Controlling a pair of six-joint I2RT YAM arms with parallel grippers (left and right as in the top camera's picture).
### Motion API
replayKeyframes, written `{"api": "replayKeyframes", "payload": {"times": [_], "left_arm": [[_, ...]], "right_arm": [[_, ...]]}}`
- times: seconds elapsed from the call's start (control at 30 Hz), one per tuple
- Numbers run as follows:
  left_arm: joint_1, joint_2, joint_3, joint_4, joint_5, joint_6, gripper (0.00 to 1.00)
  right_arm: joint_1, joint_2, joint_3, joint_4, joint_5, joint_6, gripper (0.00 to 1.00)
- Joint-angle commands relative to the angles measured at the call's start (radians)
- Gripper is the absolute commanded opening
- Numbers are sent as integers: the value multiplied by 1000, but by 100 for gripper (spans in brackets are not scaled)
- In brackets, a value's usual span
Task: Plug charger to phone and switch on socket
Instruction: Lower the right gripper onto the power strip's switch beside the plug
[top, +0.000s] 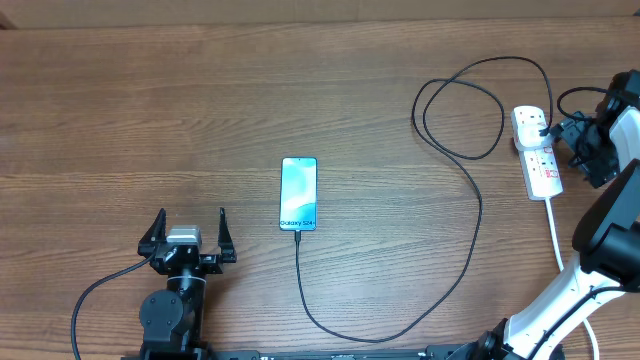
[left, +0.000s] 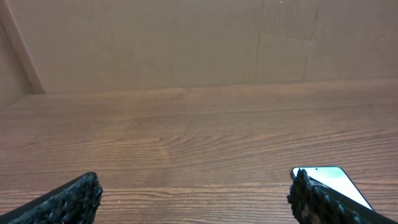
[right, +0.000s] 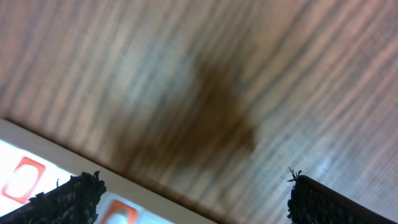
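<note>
While left gripper (top: 191, 213) sits raised, spread, near phone (top: 299, 193) | right gripper (right: 193, 178) spread, tilted by socket (top: 537, 150)

A phone (top: 298, 193) lay face up in the middle of the desk (top: 150, 100), its screen pale blue. The charger (top: 297, 262) met the phone's near end, swept right, looped, and ended in a white plug on the far end of the socket (top: 538, 158). The left jaws stood wide apart and empty, to the left of the phone. The right jaws hung just beside the socket.
</note>
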Motion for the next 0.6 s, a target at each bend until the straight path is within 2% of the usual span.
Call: {"api": "replayKeyframes", "payload": {"times": [0.0,0.2,0.57], "left_arm": [[-1,-9,-4,2,2,-13,100],[-1,-9,-4,2,2,-13,100],[-1,-9,-4,2,2,-13,100]], "right_arm": [[4,26,51,-60,-62,-24,100],[-14,-17,201,-240,-65,-34,100],[-14,-7,61,-97,-57,-32,100]]}}
